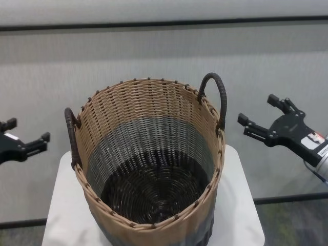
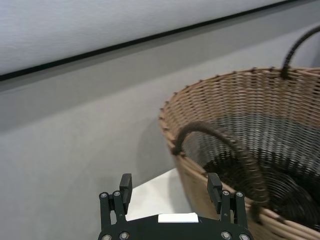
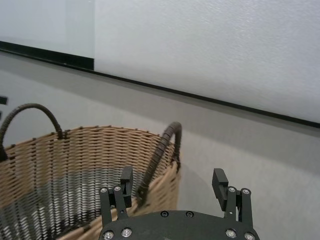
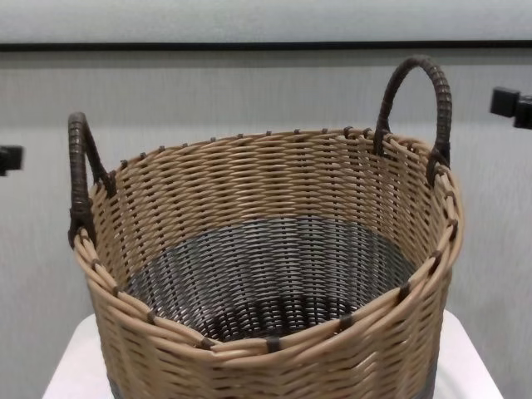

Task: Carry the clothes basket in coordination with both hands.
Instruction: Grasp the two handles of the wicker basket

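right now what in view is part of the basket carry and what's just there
Part of the job:
- clothes basket, empty, standing on the table
- its left handle and right handle
- left hand, open, off to the basket's left, not touching
- right hand, open, off to the basket's right, not touching

Just there:
- white table
- grey wall behind

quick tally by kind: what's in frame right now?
Basket: 1
Basket handles (left, right): 2
Grippers (left gripper, right gripper), both open and clear of the handles: 2
White table: 1
Total: 6
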Action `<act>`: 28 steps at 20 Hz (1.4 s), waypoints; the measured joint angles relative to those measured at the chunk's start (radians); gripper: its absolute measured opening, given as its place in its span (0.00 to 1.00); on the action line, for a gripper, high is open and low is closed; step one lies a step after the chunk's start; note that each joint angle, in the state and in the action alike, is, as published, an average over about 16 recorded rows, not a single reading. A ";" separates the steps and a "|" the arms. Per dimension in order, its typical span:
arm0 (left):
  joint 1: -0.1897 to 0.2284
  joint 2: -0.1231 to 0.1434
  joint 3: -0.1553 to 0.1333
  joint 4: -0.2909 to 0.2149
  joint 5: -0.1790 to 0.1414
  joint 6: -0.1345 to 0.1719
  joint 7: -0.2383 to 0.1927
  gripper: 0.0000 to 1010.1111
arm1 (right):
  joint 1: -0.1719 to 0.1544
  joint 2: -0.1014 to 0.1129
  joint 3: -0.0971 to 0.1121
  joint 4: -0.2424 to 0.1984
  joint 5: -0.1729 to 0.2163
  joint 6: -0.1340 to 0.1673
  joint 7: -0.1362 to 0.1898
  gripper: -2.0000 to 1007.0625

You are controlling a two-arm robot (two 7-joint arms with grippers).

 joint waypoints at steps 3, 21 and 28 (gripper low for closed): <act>-0.002 -0.005 0.007 0.000 -0.003 -0.001 -0.023 0.99 | 0.010 -0.010 -0.008 -0.003 -0.012 0.005 0.004 1.00; -0.017 0.001 0.054 -0.010 -0.038 -0.023 -0.128 0.99 | 0.080 -0.079 -0.061 0.061 -0.070 0.030 0.003 1.00; -0.041 0.000 0.087 0.021 -0.070 -0.037 -0.150 0.99 | 0.092 -0.089 -0.066 0.077 -0.076 0.034 0.005 1.00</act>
